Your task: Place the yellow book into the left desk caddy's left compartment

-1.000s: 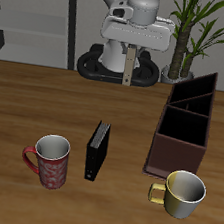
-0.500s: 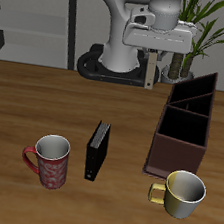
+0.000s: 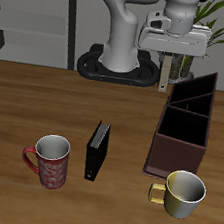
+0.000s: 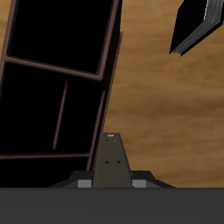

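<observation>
The end effector (image 3: 167, 75) holds the yellow book (image 3: 167, 71) clamped upright, hanging above the table (image 3: 46, 95) near the back end of the left desk caddy (image 3: 183, 124); lifting looks done; what is left is carrying it over the back compartment, lowering and releasing; the black book (image 3: 97, 149) stands untouched.

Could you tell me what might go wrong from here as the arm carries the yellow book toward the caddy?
1. The yellow book hangs upright from the gripper, its lower edge close to the left desk caddy rim; too low, it may strike the wall.
2. The partitions make narrow sections; a slight misalignment could drop it into the wrong one.
3. Pinched only by its top, the book may swing or slip.
</observation>
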Robot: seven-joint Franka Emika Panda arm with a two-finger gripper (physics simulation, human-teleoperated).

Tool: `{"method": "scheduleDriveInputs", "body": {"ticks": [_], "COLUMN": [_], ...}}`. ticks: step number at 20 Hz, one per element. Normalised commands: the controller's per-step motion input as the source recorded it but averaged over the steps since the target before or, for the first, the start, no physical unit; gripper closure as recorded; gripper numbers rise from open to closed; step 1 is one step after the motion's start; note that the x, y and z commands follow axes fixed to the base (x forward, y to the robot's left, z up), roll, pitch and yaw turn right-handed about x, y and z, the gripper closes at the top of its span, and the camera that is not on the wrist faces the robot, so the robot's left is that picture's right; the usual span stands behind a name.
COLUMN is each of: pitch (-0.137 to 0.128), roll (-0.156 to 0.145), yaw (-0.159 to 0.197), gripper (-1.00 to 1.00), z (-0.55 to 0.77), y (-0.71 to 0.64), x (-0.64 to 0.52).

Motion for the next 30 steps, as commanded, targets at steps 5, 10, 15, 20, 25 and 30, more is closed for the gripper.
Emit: {"method": "scheduleDriveInputs", "body": {"ticks": [5, 10, 15, 20, 25, 30], "pitch": [-0.015, 0.012, -0.018, -0.006, -0.02, 0.037], "roll": [-0.044, -0.067, -0.018, 0.036, 0.024, -0.007], "yaw": [-0.025, -0.017, 0.004, 0.015, -0.014, -0.033], "gripper": [1.0, 1.0, 1.0, 1.0, 1.0, 1.0], "z": [-0.12, -0.14, -0.07, 0.0, 0.08, -0.05], "y": [0.13, 0.09, 0.37, 0.32, 0.24, 0.2], "x": [-0.29, -0.2, -0.22, -0.09, -0.08, 0.13]}}
